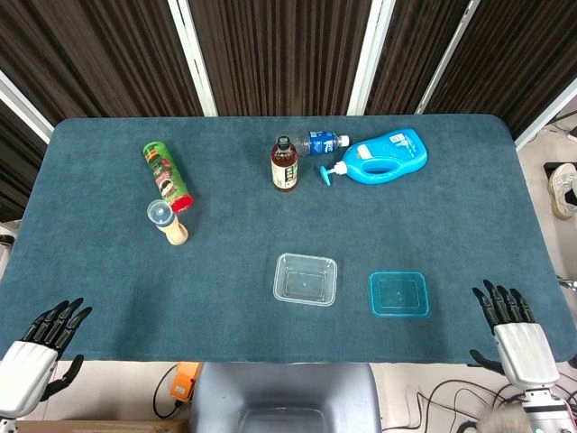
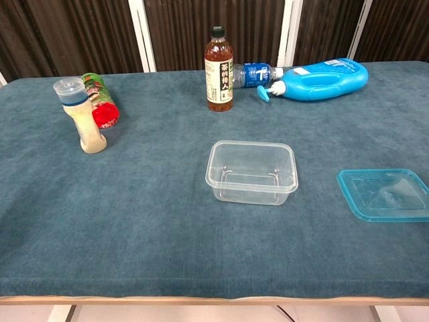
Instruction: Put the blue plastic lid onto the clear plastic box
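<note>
tea bottle (image 2: 218, 68) upright | detergent jug (image 2: 325, 78), chip can (image 1: 167, 176) lying | shaker (image 2: 82, 115)

The box (image 1: 306, 279) was set near the front middle of the tabletop (image 1: 108, 280), with the lid (image 1: 398, 294) lying flat to its right, apart from it. Behind them a bottle (image 1: 284, 164) stood upright, with a water bottle (image 1: 323, 142) and a detergent jug (image 1: 386, 156) laid to its right. At far left, a shaker (image 1: 168, 223) stood before a can (image 1: 167, 176) lying down.
</note>
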{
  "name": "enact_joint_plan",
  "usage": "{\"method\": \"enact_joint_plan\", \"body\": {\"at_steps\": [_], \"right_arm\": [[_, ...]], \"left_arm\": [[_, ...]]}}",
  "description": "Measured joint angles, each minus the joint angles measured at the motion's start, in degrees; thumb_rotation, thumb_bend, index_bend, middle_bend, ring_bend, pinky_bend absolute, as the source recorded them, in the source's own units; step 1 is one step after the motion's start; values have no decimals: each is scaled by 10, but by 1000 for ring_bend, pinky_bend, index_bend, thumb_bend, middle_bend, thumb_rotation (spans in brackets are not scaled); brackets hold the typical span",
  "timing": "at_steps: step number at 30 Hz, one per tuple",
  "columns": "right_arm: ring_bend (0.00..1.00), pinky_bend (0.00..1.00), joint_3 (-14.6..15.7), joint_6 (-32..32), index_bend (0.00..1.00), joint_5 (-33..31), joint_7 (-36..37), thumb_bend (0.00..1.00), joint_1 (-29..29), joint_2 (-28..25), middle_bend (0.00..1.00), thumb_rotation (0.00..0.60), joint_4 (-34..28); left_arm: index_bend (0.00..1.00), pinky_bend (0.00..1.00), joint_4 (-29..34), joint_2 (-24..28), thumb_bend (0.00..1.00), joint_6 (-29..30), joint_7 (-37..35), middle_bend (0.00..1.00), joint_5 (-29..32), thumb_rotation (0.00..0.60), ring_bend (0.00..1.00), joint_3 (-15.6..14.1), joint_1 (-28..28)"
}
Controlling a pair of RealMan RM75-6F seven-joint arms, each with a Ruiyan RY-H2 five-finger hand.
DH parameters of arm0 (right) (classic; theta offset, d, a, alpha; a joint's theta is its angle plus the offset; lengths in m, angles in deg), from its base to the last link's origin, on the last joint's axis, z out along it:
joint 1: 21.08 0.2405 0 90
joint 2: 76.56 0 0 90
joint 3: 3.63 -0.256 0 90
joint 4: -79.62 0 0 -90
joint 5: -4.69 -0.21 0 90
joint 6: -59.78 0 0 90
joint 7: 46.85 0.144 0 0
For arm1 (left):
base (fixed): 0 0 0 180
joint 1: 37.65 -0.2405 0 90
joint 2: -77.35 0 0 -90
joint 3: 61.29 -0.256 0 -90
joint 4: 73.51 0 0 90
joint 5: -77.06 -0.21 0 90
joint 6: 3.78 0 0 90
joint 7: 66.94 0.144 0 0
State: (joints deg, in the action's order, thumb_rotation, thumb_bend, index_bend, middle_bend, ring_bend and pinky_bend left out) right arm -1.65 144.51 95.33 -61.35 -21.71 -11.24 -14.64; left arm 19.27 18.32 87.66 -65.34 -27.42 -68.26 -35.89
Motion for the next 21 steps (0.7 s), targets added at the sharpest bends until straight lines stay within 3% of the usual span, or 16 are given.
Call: {"method": "enact_joint_plan", "body": {"at_steps": [5,11,15,21], "right_arm": [[0,84,-3,-7,0,4,9,281,8,2,0,600,4],[0,84,-21,-84,0,-32,5,278,50,-4,0,600,-11],[0,84,-50,-180,0,-111,-33,278,104,-11,0,600,-35],[0,84,-89,-274,19,-261,-112,278,186,-11,0,600,-62]], "left_arm": [[0,161,1,0,433,-13,-3,0,2,600,0,0,7],[0,162,-1,5,432,-13,-26,0,10,600,0,5,12],[0,162,-3,6,433,-17,-31,0,12,600,0,7,16],[0,161,-2,6,432,-35,-34,0,26,600,0,12,25]]}}
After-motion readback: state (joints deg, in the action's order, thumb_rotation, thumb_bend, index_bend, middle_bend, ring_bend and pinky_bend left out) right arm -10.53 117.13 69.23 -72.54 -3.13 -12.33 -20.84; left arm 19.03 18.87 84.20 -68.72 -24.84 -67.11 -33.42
